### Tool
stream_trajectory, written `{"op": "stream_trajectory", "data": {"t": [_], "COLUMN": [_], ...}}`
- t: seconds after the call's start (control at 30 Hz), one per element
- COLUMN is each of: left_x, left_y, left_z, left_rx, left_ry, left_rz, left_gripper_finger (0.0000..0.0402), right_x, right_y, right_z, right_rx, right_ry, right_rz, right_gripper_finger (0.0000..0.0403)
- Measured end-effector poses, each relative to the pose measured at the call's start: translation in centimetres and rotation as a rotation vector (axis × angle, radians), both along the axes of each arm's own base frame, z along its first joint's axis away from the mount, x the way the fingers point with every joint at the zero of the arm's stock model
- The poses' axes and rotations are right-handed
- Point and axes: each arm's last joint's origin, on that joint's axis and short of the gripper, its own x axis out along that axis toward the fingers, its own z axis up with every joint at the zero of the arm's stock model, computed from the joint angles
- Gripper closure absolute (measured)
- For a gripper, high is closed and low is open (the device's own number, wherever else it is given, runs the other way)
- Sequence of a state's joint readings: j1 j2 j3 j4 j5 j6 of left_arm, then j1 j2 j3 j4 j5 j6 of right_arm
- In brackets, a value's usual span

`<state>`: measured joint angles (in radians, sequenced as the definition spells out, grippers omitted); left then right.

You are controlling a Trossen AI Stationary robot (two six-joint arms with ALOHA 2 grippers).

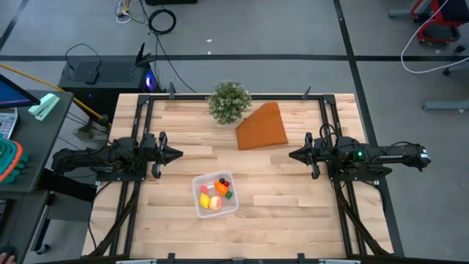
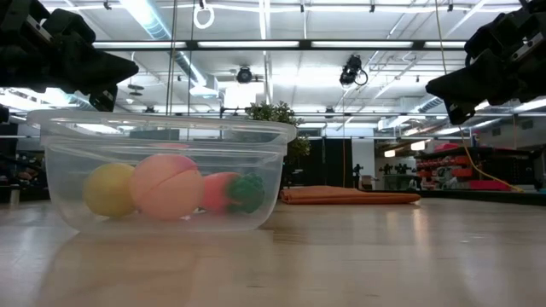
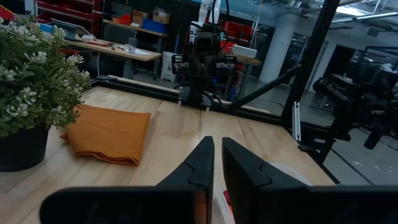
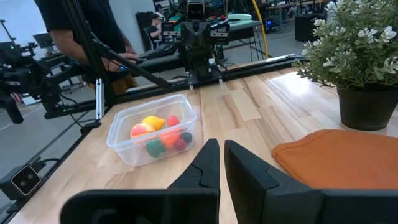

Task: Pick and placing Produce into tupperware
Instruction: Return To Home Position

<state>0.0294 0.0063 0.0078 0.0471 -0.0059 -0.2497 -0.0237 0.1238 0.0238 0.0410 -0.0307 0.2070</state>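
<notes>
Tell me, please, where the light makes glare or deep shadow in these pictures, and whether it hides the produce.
Low view: the ceiling lights shine from behind, so the left gripper and the right gripper show as dark shapes; the table has a pale sheen; the produce shows plainly through the tupperware wall. High view: even light, no strong glare on the wood.

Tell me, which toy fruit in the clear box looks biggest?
The peach-pink ball in the tupperware: it stands taller and wider than the yellow lemon beside it, the red piece and the green piece.

Black jointed arms point(image 1: 95, 158), tapered jaws
</notes>
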Motion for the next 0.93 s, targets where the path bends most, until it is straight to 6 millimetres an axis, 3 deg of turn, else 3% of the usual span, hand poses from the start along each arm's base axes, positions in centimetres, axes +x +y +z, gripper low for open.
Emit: {"op": "stream_trajectory", "data": {"t": [0.93], "left_x": [0.0], "left_y": [0.0], "left_z": [0.0], "left_rx": [0.0], "left_ry": [0.0], "left_rz": [0.0], "left_gripper_finger": [0.0363], "right_x": [0.0], "right_y": [0.0], "right_z": [-0.01], "right_rx": [0.0], "right_ry": [0.001], "right_rz": [0.0], "right_gripper_finger": [0.0403]}}
